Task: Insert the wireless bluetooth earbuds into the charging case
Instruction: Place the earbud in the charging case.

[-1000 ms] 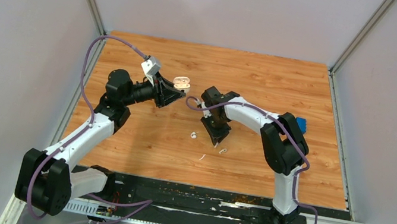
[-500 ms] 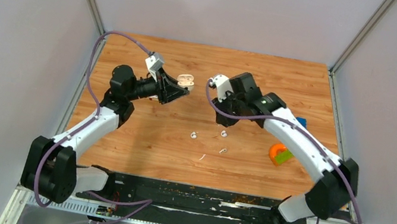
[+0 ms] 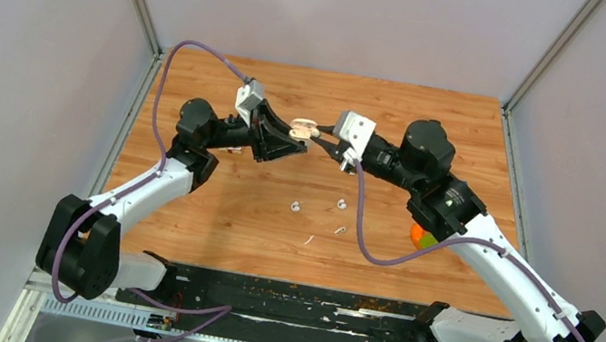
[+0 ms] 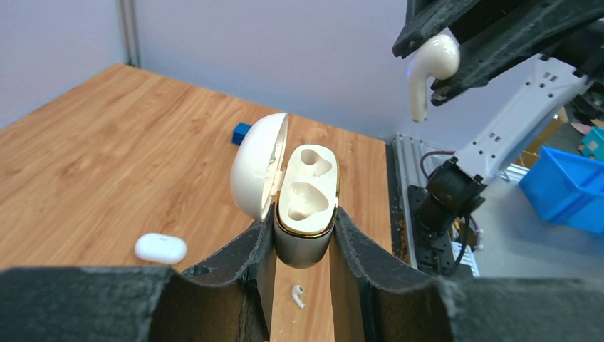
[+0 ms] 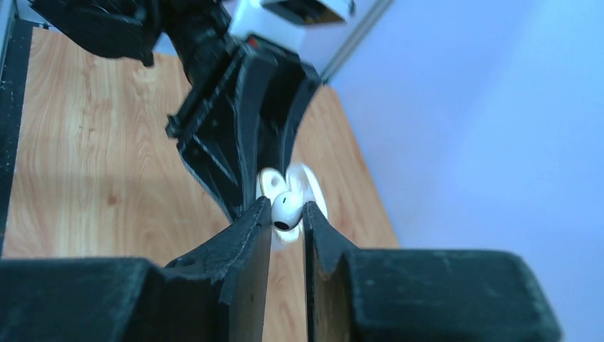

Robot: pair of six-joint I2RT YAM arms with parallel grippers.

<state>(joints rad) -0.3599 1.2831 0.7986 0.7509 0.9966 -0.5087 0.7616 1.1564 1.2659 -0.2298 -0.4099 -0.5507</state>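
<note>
**Top external view:** the right gripper (image 3: 325, 140), a second ago low over the table (image 3: 210, 211) among the loose earbuds (image 3: 295, 207), is now raised and set nose to nose with the left gripper (image 3: 294, 136). The left gripper was already raised and has only edged toward the middle. The charging case (image 3: 304, 126) is clamped in it, lid open, at 9 o'clock of the right fingertips. The right gripper's load is too small to be made out here. Three loose earbuds are left on the wood at 6 o'clock of the meeting point, unmoved since half a second ago. A thin white sliver (image 3: 308, 240) is noted below them; an orange object (image 3: 418, 236) is partly hidden by the right forearm.

**Left wrist view:** the case is gripped by its base between both fingers, the lid hinged open at 9 o'clock; both wells are seen empty. The held earbud (image 4: 429, 65) is pinched in the right gripper at 2 o'clock of the case, stem down, apart from the wells. One loose earbud is seen at 6 o'clock, a white pill-shaped object (image 4: 161, 248) at 8 o'clock and a blue block (image 4: 241, 132) at 11 o'clock.

**Right wrist view:** the held earbud is clenched by its head between the fingers; the case is seen, blurred, directly behind it.

**Assessment:** pick-up and carry are judged complete; insertion is not yet begun, and the stem remains to be aligned with a well.
</note>
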